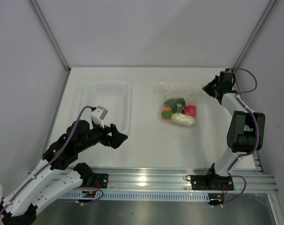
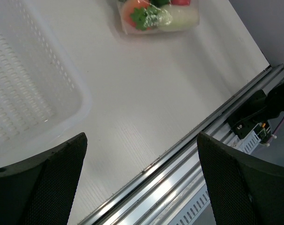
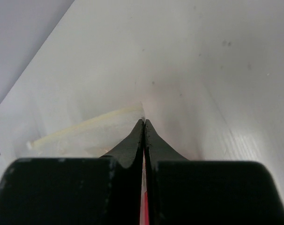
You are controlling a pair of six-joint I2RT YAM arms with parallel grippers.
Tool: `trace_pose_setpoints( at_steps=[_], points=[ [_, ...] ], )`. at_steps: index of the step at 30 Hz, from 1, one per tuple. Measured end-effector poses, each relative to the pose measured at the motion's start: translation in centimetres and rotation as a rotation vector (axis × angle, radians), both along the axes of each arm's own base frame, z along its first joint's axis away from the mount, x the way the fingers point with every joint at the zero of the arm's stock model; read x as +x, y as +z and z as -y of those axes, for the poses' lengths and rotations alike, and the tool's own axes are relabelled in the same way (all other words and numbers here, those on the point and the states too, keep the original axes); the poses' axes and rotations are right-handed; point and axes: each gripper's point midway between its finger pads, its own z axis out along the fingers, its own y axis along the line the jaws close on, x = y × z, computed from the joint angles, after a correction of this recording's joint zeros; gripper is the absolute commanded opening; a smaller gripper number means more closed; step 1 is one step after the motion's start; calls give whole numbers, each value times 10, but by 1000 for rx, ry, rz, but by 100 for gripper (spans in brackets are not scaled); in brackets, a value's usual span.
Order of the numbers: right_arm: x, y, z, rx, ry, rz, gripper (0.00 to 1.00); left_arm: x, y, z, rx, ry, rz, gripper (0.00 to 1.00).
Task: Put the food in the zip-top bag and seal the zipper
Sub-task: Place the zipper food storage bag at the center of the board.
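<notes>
White plastic tray with little holes is seen at the left of the table. Just in front of it, the left gripper is held above the table. Its jaws are spread wide and nothing is held between them. It is well apart from the bag.

In the middle, to the right of the tray, the clear crinkly zip-top bag is held up by its far right corner. The small toy food is packed inside it: a green piece, an orange piece, a red piece and a white radish. No food is seen outside the bag.

The thin clear zipper strip is found along the far edge of the bag. Its long line is run from left to right.

At the right end of that strip, the right gripper is placed. Its jaws are pressed tight together, right at the bag's corner. The thin plastic is pinched there. Whether the strip is fully sealed cannot be told.

The right arm is much nearer. The strip lies to the left of its jaws, so any more pressing would probably be done leftward along it.
</notes>
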Motion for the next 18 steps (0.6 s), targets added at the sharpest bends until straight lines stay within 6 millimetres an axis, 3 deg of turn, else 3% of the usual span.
trace_pose_setpoints(
  at_steps=[5, 10, 14, 18],
  points=[
    [21, -27, 29, 29, -68, -58, 0, 0, -1, 0, 3, -2, -1, 99],
    [30, -46, 42, 54, -99, -99, 0, 1, -3, 1, 12, -6, -6, 100],
    [26, -65, 42, 72, -100, -135, 0, 2, -4, 3, 14, -10, -12, 99],
    [9, -90, 37, 97, -94, -166, 0, 3, -1, 7, 2, -23, -7, 99]
  ],
)
